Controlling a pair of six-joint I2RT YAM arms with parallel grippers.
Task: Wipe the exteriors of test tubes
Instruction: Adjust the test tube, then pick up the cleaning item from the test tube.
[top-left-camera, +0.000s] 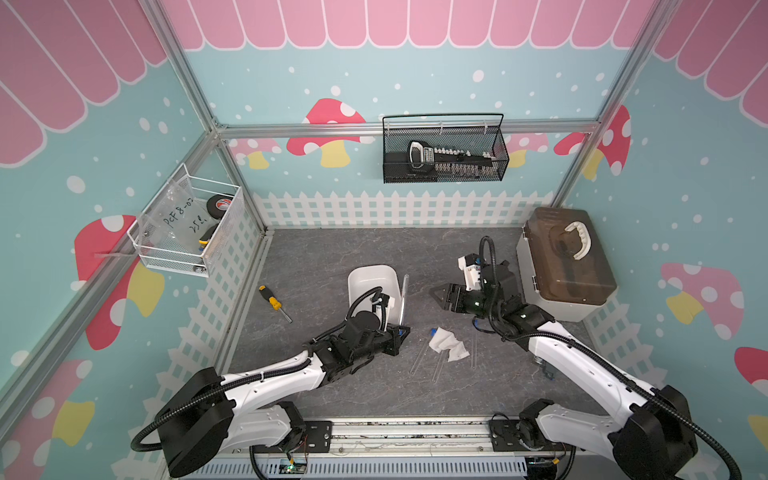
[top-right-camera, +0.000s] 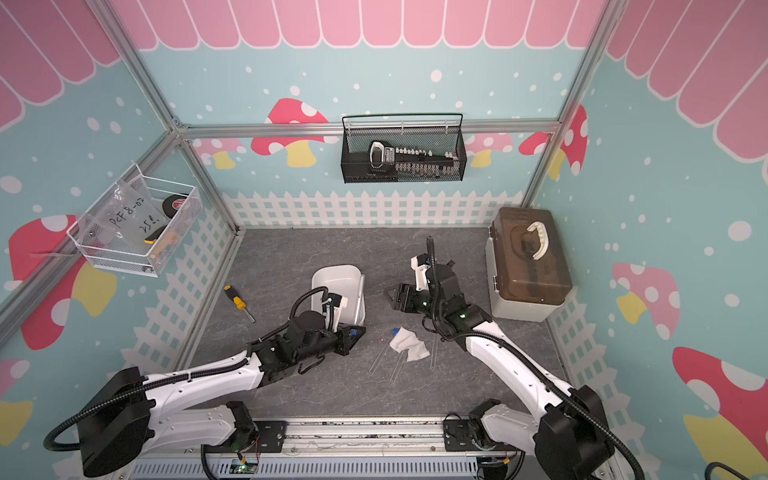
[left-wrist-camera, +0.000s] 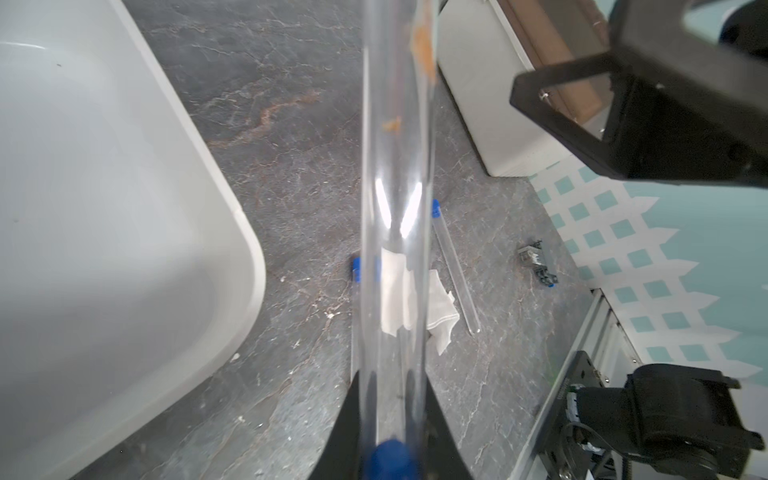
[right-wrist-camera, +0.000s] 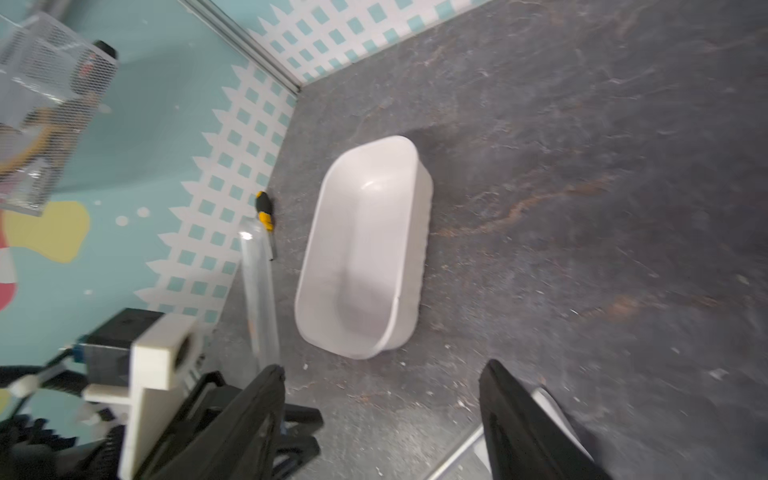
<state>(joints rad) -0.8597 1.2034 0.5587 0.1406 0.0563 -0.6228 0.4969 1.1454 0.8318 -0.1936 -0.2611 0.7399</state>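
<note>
Where the left gripper (top-left-camera: 401, 334) reaches in beside the white oval plastic tray (top-left-camera: 370, 269), its fingers (left-wrist-camera: 440, 440) are clenched on a thin clear test tube with a small blue cap (top-left-camera: 404, 299), taken at the capped end. This held tube points away from the robot's base toward the back wall. In both top views it lines up along the tray's rim on the side facing the right arm. The left wrist view shows bare grey stone-patterned desk (left-wrist-camera: 299, 166) between tube and tray. Orange-brown flecks show toward its far end; whether they sit on the wall or inside cannot be told.

The right gripper (top-left-camera: 438, 293) hangs above the desk, between the tray and the grey plastic box with a brown lid (top-left-camera: 565, 266). Its fingers (right-wrist-camera: 519, 424) are released and spread, with only desk between them.

Three loose tubes of the same kind lie flat on the desk nearer the front, between the two arms. One (top-left-camera: 420, 355) and a second (top-left-camera: 439, 368) lie just beside each other, and a third (top-left-camera: 474, 351) lies apart, toward the right arm. A crumpled white wipe (top-left-camera: 446, 345) lies over part of the first two.

A yellow-and-black-handled screwdriver (top-left-camera: 274, 302) lies on the desk on the tray's other side, well apart from it. A black mesh basket (top-left-camera: 444, 174) hangs on the back wall and a white wire basket (top-left-camera: 187, 249) on the side wall.
</note>
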